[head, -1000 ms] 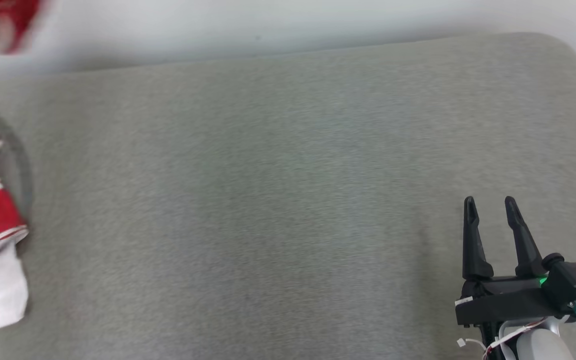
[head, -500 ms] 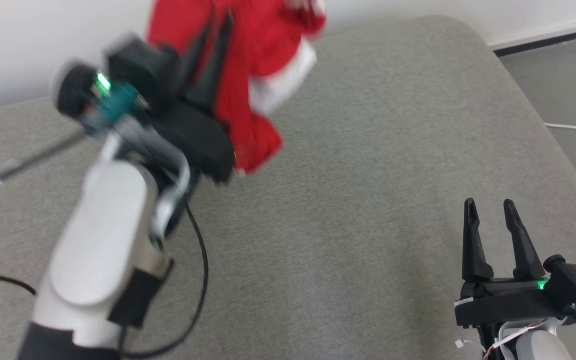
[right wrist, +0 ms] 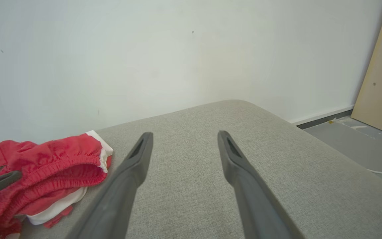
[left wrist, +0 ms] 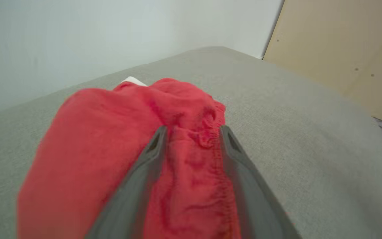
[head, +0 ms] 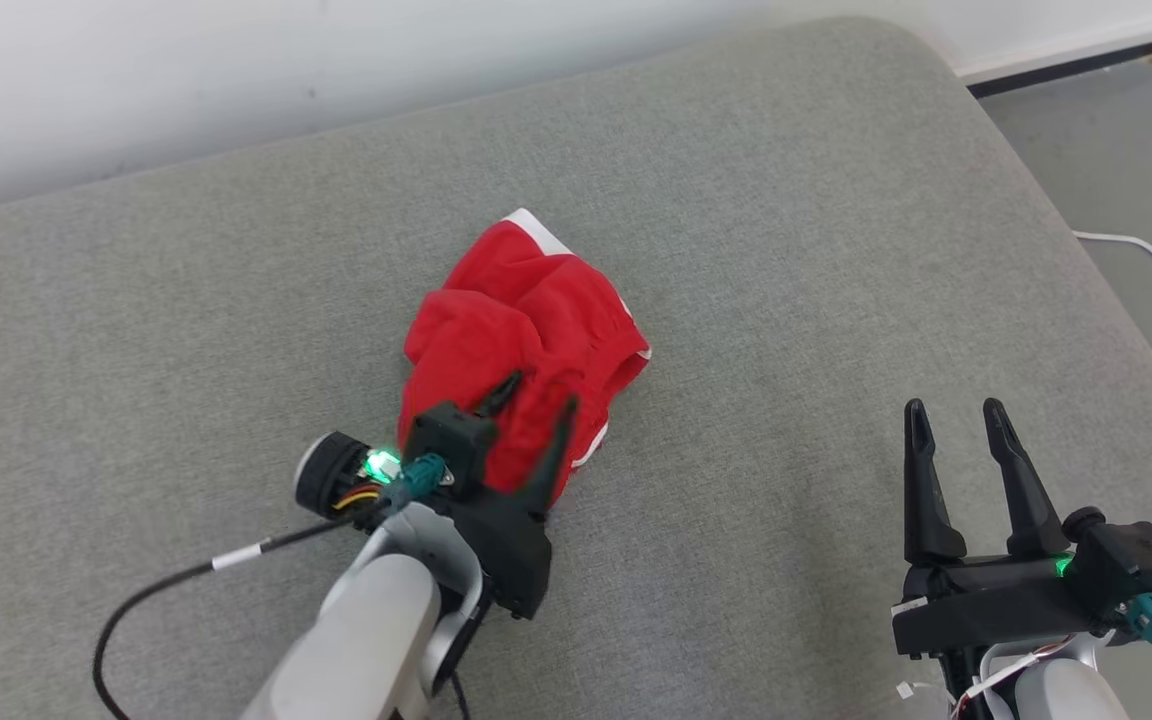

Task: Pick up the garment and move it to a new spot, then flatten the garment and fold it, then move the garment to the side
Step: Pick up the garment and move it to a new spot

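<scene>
The left gripper [head: 541, 392] is down on the red shorts [head: 521, 320], its two dark fingers [left wrist: 151, 156] spread apart rather than pinched. In the left wrist view a ridge of gathered red cloth, with a stitched elastic band running along it, lies in the gap between them. The cloth bulges up past the fingertips and well out beyond the left finger, while bare upholstery begins just off the right finger. Whether the finger pads press the cloth or only rest along it cannot be told. The shorts lie crumpled in a heap on the grey cushion [head: 786, 250], with a white-trimmed hem pointing away from the gripper toward the white wall [head: 236, 80] and a second strip of white trim at the heap's right side. The right gripper [head: 953, 408] hangs well apart to the right of the heap, its fingers also spread wide and holding nothing, with only grey upholstery between and ahead of them. Open cushion surrounds the heap on every side, broadest to the left gripper's left and between the two grippers. Beyond the right gripper the cushion rounds off at a corner and drops to the grey floor [head: 1116, 130], where a white cable [head: 1141, 247] trails; a beige panel [left wrist: 337, 49] stands past that edge. A black cable [head: 156, 590] loops over the cushion behind the left wrist.
</scene>
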Motion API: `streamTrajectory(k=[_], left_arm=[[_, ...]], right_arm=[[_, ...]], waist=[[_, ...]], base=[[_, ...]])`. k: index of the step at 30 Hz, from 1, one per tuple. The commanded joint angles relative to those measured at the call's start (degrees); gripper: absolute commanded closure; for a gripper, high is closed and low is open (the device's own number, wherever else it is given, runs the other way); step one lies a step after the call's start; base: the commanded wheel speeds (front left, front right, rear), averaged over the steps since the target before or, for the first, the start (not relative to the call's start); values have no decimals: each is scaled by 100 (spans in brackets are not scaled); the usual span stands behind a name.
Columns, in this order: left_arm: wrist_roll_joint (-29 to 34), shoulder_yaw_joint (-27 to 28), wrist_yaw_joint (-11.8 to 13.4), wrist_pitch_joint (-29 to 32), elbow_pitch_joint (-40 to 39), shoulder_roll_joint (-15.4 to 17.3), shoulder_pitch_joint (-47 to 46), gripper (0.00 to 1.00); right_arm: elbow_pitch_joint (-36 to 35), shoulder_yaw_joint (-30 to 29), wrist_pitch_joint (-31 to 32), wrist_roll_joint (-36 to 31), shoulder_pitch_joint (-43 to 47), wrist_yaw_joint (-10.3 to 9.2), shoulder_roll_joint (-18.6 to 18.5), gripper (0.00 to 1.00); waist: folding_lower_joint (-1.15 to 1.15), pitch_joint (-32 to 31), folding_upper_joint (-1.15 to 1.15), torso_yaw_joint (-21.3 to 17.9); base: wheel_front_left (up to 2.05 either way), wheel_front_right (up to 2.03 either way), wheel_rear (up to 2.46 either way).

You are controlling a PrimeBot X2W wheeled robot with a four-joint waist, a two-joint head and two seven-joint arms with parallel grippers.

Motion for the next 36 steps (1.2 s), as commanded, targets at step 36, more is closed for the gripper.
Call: streamTrajectory(k=[36], left_arm=[[212, 2652, 1068, -1073, -3104, 622, 3492, 0]], right_arm=[[-54, 95, -5, -438, 654, -12, -2, 0]], waist=[[0, -1002, 0, 1778]], base=[[0, 0, 0]])
